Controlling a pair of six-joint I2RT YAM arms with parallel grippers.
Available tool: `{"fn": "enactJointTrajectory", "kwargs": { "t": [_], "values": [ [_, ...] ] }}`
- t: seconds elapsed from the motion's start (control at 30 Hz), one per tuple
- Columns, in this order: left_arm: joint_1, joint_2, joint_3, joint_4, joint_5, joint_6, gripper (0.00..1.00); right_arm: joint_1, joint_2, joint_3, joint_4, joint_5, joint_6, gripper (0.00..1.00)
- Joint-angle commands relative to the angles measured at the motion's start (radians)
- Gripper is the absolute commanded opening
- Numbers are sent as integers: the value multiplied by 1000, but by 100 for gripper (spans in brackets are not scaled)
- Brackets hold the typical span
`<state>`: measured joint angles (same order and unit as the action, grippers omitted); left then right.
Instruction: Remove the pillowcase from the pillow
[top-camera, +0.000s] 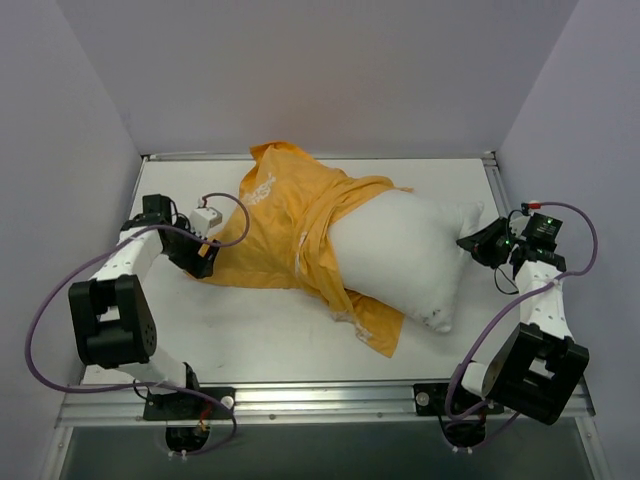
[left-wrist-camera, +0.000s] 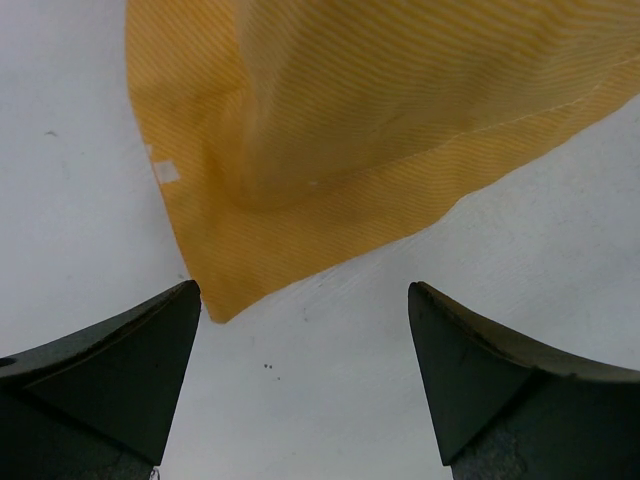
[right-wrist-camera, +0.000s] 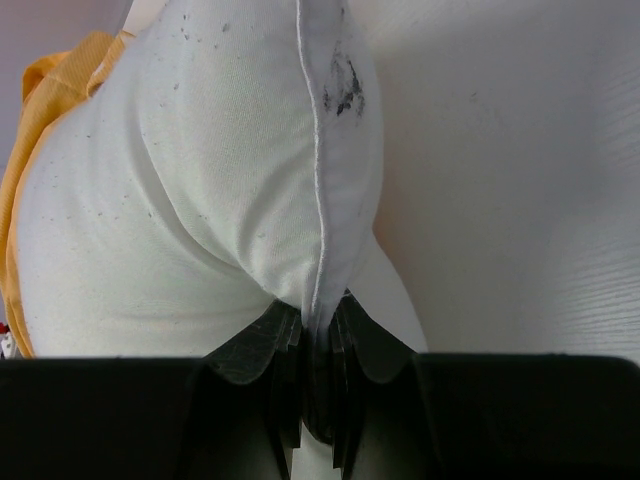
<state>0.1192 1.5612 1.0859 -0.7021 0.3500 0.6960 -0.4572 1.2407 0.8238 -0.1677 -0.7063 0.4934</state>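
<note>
Pillowcase (top-camera: 285, 220): your orange cover lies bunched on the left half of the worktop (top-camera: 250, 335). It wraps the pillow's left end, and its hem trails toward the near edge.
Pillow (top-camera: 405, 250): white, mostly bare, reaching right out of the cover.
Left tool (left-wrist-camera: 305, 300): spread wide and holding nothing, at the cover's near-left corner. One finger may brush the cloth, but your wrist view leaves that unclear.
Right tool (right-wrist-camera: 318, 318): pressed together, pinching the pillow's right corner along its seam.
</note>
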Motion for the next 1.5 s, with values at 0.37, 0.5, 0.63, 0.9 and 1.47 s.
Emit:
{"fn": "enactJointTrajectory", "kwargs": {
  "t": [0.37,0.5,0.63,0.9,1.47],
  "values": [
    [-4,129,-104,388,70,171,94,2,-34,5,46,-19,-12,0],
    [-13,172,-92,375,75,204,94,0,-35,6,43,-18,-15,0],
    [-30,201,-95,386,81,211,94,0,-35,8,42,-15,-16,0],
    [-36,234,-63,349,49,247,3,-1,-30,11,42,-13,-16,0],
    [373,-169,65,368,10,-78,2,-81,-29,1,51,18,13,0]
  ]
}}
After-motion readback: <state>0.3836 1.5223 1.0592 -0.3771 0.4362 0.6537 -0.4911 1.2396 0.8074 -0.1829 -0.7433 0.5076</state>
